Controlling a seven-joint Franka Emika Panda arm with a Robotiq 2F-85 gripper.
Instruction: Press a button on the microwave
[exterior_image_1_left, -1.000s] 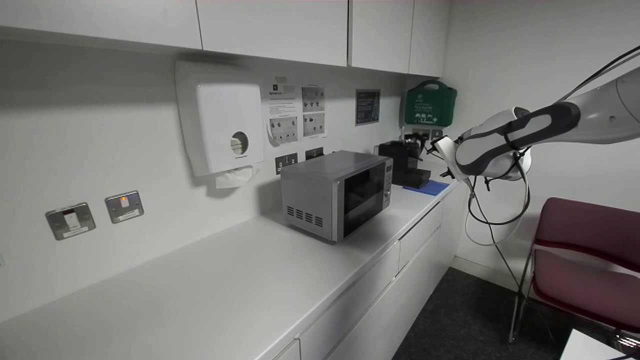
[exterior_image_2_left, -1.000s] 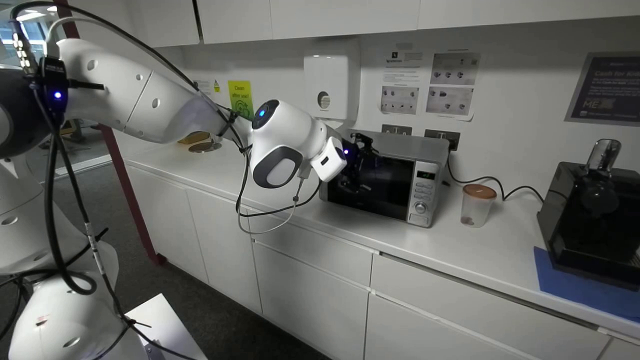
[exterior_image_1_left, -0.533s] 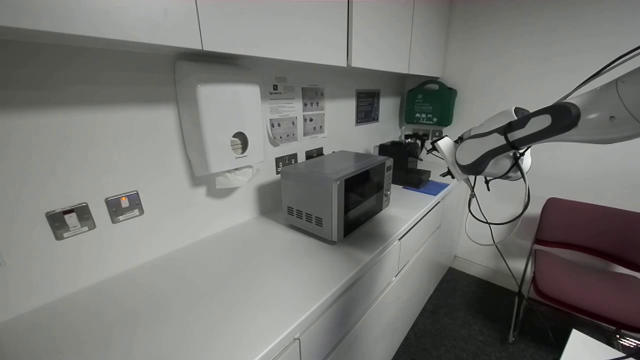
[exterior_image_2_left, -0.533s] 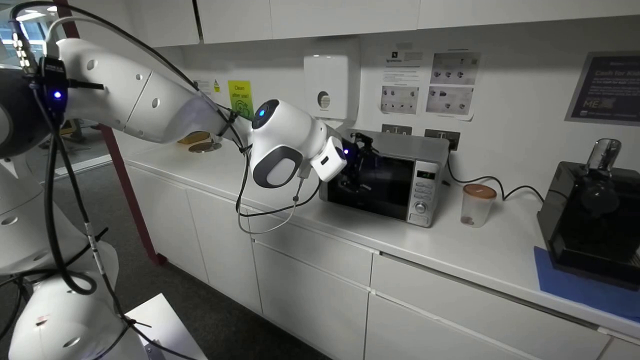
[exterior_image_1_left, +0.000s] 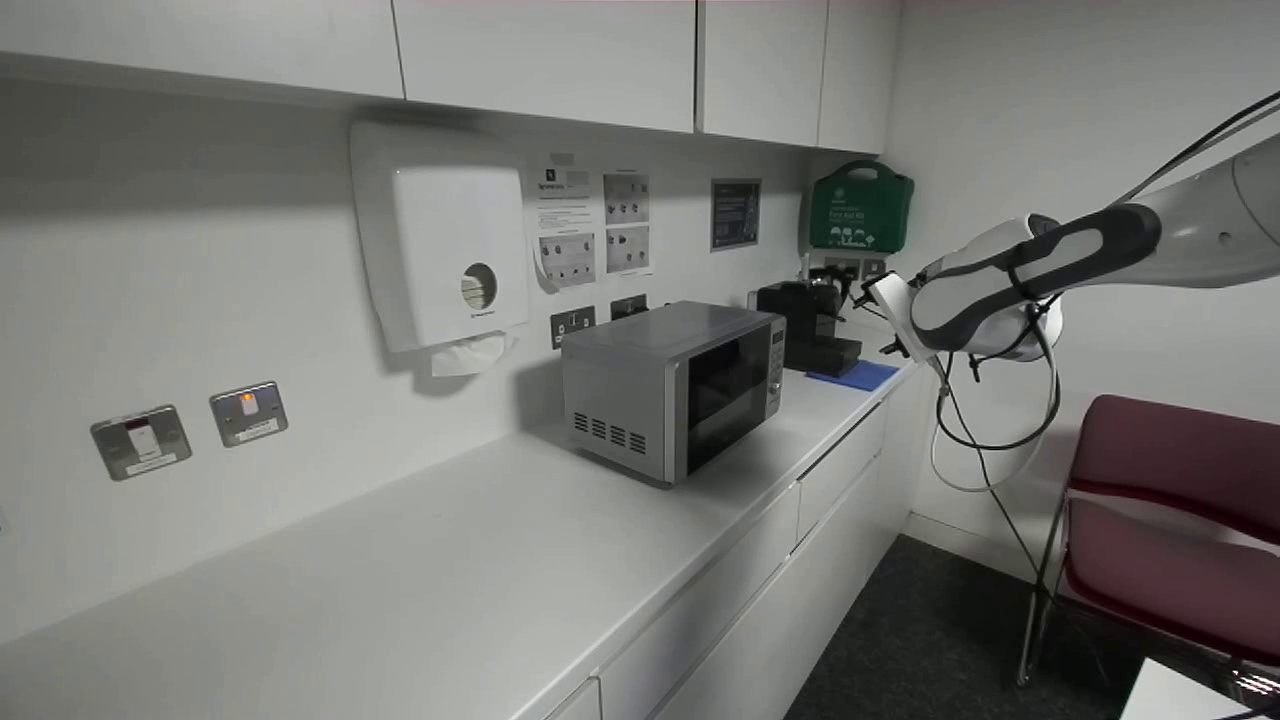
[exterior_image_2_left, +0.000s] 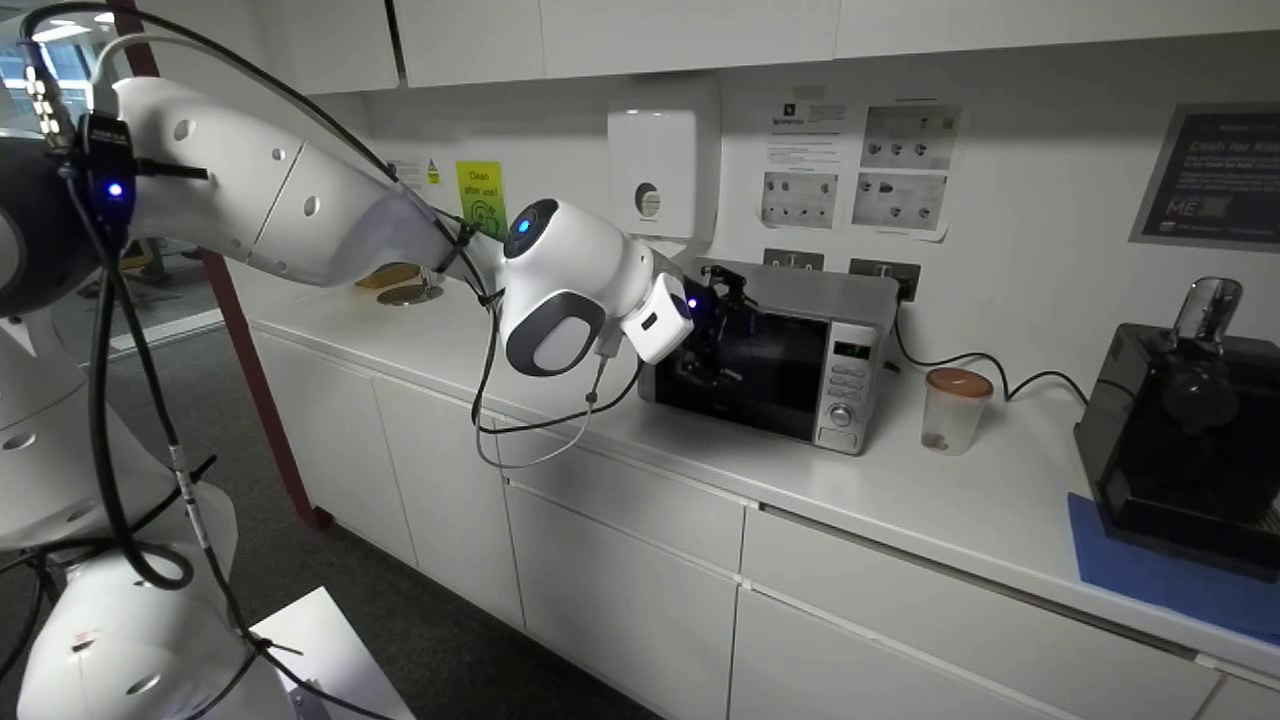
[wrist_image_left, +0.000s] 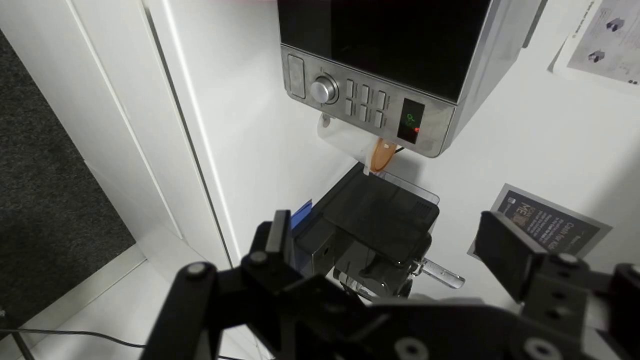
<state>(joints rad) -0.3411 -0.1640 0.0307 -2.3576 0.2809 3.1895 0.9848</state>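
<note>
1. I have the Robotiq gripper (wrist_image_left: 387, 222) spread wide, its fingers (wrist_image_left: 502, 255) gripping nothing.
2. The microwave (exterior_image_1_left: 640, 380) stands on the white countertop (exterior_image_1_left: 400, 580), well apart from them.
3. Its control panel (wrist_image_left: 300, 102) shows me a knob (wrist_image_left: 323, 90), buttons (wrist_image_left: 365, 94) and a display (wrist_image_left: 411, 120) (lit, digits unreadable from here).

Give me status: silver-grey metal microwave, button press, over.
Black claw open, holding nothing. Silver-grey metal microwave shut, claw apart. Nothing seen blocking its grey rectangular buttons; clear orange-lidded tub beside it.
</note>
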